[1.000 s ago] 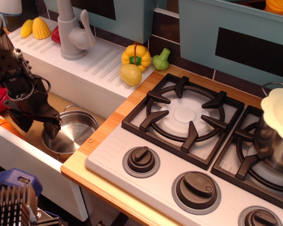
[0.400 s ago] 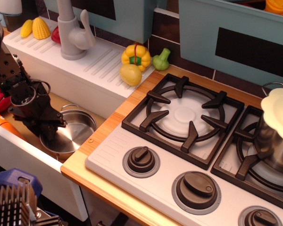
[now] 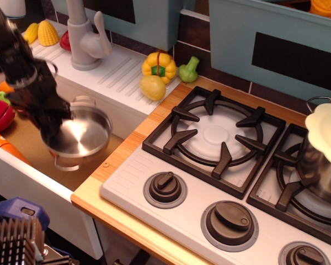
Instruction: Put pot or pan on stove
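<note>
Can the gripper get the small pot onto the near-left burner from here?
Probably yes. The gripper holds the small pot tilted above the sink; the left burner is bare, nothing between.

My gripper [image 3: 54, 128], which one second ago stood at the left rim of the small steel pot [image 3: 81, 134] while it sat on the sink floor [image 3: 30, 144], has since risen and shifted toward the back, fingers clamped on that rim. The pot has come up with it: previously flat and low in the sink, it is now higher and tilted, its front wire handle [image 3: 67, 164] hanging clear of the floor. My arm [image 3: 16, 61] now reaches in from higher up, uncovering a sliced red vegetable [image 3: 0, 114] and an orange piece [image 3: 5, 86] at the left.
</note>
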Action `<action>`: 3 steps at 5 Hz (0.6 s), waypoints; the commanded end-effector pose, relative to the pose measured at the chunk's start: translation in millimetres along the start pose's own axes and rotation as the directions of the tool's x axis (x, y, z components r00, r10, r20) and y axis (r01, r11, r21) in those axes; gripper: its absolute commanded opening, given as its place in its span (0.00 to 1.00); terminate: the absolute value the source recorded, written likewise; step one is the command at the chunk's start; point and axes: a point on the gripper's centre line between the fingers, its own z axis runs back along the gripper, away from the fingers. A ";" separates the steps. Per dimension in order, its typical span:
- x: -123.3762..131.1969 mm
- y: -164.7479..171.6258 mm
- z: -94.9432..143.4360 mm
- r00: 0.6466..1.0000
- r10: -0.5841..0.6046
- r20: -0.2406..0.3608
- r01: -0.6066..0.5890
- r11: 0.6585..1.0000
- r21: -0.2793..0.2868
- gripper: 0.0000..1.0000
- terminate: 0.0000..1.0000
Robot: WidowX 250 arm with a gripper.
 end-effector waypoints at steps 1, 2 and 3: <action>29.7 -20.4 60.5 0.999 -0.013 0.043 0.013 1.000 -0.003 0.00 0.00; 33.2 -51.5 76.7 1.000 -0.001 0.028 0.002 1.000 -0.015 0.00 0.00; 30.3 -91.9 79.8 0.997 0.015 0.070 -0.015 1.000 -0.005 0.00 0.00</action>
